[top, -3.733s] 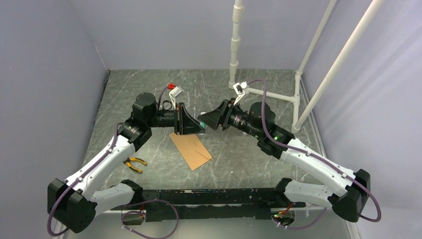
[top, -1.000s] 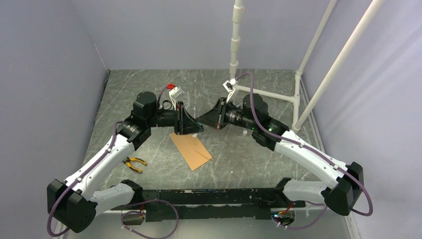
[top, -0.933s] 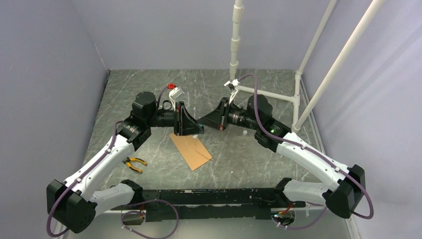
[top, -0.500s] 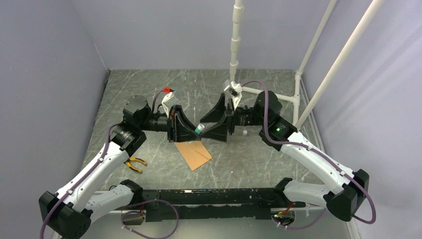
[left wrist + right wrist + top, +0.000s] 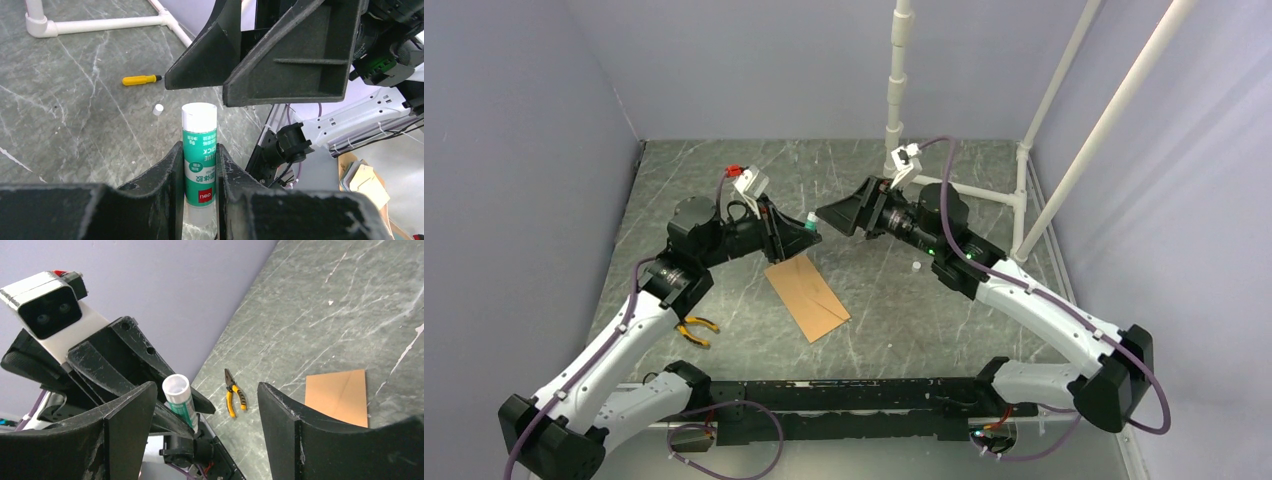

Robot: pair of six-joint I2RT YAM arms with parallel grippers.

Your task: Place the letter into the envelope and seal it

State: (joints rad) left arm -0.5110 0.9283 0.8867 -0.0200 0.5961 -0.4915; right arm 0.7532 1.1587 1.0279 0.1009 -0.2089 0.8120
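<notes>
The brown envelope lies flat on the table, its diagonal seam showing in the right wrist view. The letter is not in view on its own. My left gripper is shut on a green-and-white glue stick, held above the envelope's far end. In the left wrist view the glue stick stands clamped between the fingers, its top uncapped. My right gripper faces it with its jaws wide open and nothing between them. In the right wrist view the glue stick sits just beyond the right gripper.
Yellow-handled pliers lie at the left by the left arm. A small white cap rests on the table under the right arm. A yellow screwdriver lies further back. A white pipe frame stands at the back right.
My right gripper has opened and drawn back from the glue stick. The left arm has swung the glue stick up and toward the back, off the envelope's end.
</notes>
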